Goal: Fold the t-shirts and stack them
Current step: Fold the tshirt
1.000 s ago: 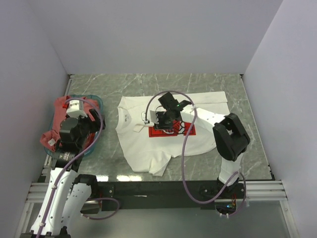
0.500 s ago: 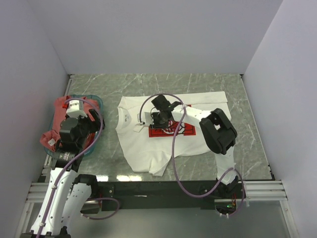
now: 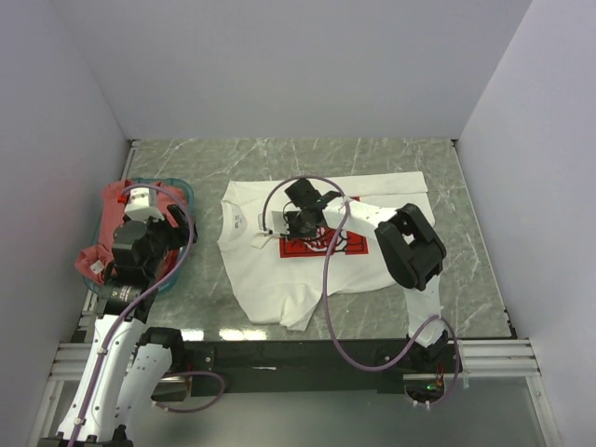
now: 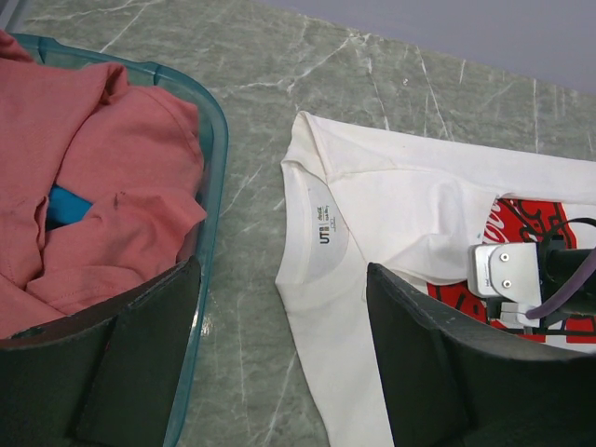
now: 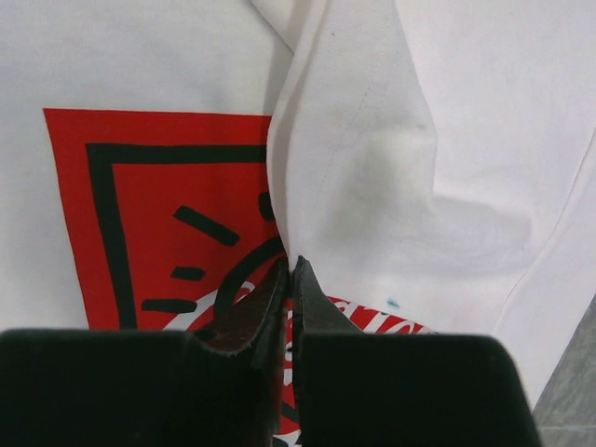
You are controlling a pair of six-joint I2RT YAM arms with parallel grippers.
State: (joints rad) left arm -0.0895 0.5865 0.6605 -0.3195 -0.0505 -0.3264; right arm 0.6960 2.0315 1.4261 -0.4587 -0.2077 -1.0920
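Observation:
The white t-shirt [image 3: 270,275] with a red square print [image 3: 346,244] lies spread on the marble table, one sleeve folded over the print. My right gripper [image 3: 291,223] is down on it, shut on the edge of that white fold [image 5: 363,168] right beside the print [image 5: 158,205]; the jaws [image 5: 291,265] pinch the cloth. The salmon-red t-shirt [image 3: 114,200] lies crumpled in the teal basket [image 3: 184,194]. My left gripper [image 4: 279,279] hovers open over the strip of table between the basket rim [image 4: 216,140] and the white shirt's collar [image 4: 326,228], holding nothing.
Grey walls close in the table on three sides. The right arm's purple cable [image 3: 326,279] loops over the white shirt. Bare marble [image 3: 466,279] shows right of the shirt and along the back.
The right arm slid left across the print and lowered, then its jaws closed on the white fold. The left arm stayed still and open.

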